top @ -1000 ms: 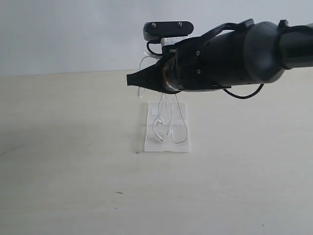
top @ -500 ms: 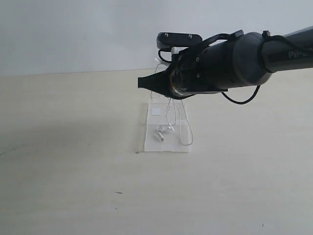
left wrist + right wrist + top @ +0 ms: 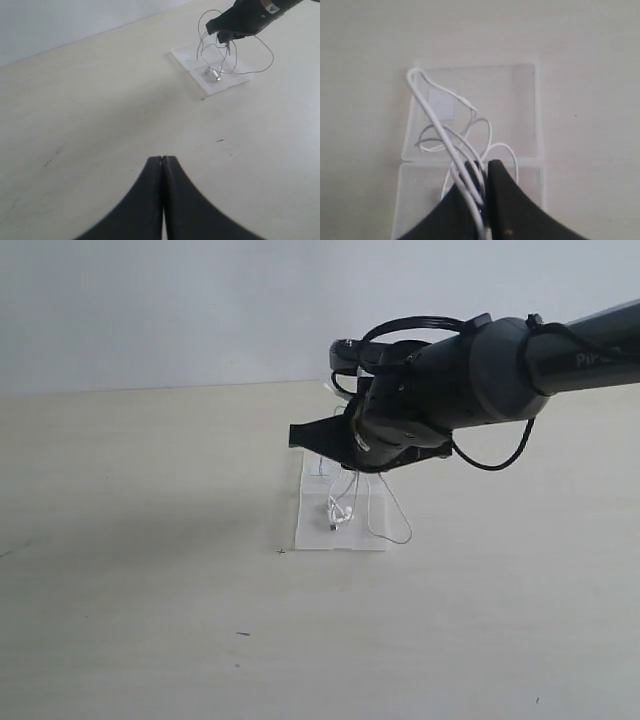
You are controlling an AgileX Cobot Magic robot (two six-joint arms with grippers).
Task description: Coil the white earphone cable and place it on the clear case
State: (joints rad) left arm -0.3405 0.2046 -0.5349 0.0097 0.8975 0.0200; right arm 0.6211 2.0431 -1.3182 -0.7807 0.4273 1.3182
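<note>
Lowered and shifted right over the last second: right pincer (image 3: 300,435), clamped on the white earphone cable (image 3: 336,510). Earbuds and loops resting on the clear case (image 3: 310,536); one loop hanging past its edge over the tabletop (image 3: 150,590). Left pincer (image 3: 162,162) together, idle, well apart. Placing step in hand. Next, probably: settle the stray loop onto the case, then release.

Exterior view: looked from high up, slanting down, across the table (image 3: 150,620) toward the wall (image 3: 150,310); clear case (image 3: 315,535) at frame centre.
Left wrist view: sat far back; case small, upper right.
Right wrist view: looked straight down, close above case.
Shared: all three showed the case.
</note>
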